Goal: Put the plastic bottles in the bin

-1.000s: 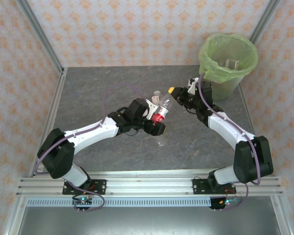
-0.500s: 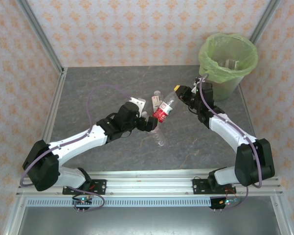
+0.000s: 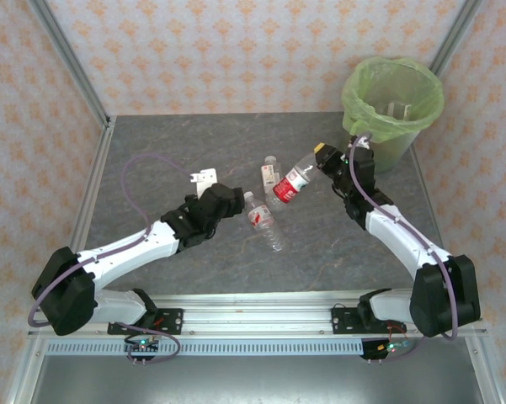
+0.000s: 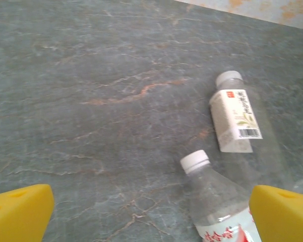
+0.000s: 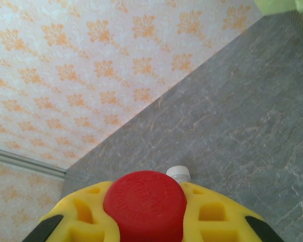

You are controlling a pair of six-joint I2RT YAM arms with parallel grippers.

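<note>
Bottle (image 3: 293, 181) in right jaws near bin (image 3: 387, 139); left jaws wide beside two loose bottles (image 3: 271, 172) (image 3: 257, 215)

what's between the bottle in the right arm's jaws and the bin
Nothing visible. The held bottle hangs just left of the bin, with only bare table between them. The white-labelled bottle and the clear bottle lie farther left, out of the path.
</note>
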